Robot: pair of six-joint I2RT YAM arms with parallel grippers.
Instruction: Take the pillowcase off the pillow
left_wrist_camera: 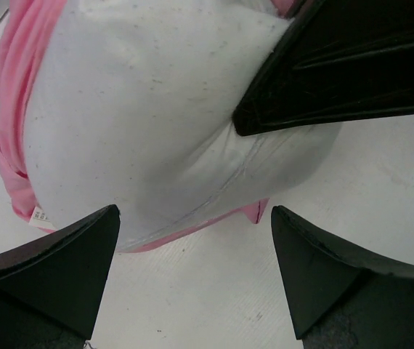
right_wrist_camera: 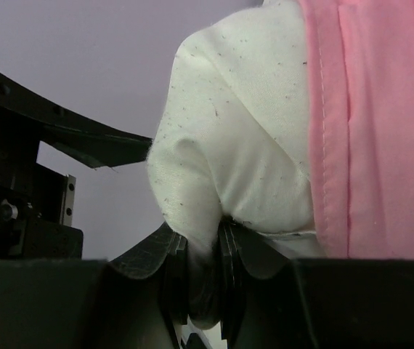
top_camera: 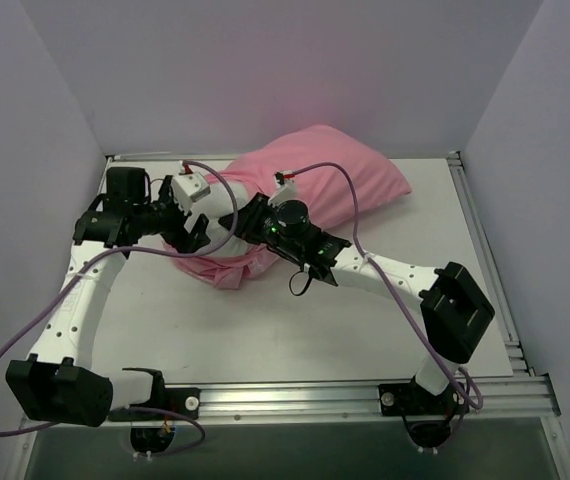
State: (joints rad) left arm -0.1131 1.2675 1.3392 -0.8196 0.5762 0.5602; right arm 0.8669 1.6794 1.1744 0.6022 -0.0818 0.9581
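White table (top_camera: pixel 265 330) w/ metal rail edges; pink pillowcase (top_camera: pixel 355 180), pillow (left_wrist_camera: pixel 156 109) partly inside, lies on it nr back.

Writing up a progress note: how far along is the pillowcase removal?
Done: the pillowcase mouth is bunched back, baring one end of the white pillow. In hand: the right gripper pinches the bared pillow corner; the left gripper is open near it, holding nothing. Left: most of the pillow sits inside the case, which must be pulled off.
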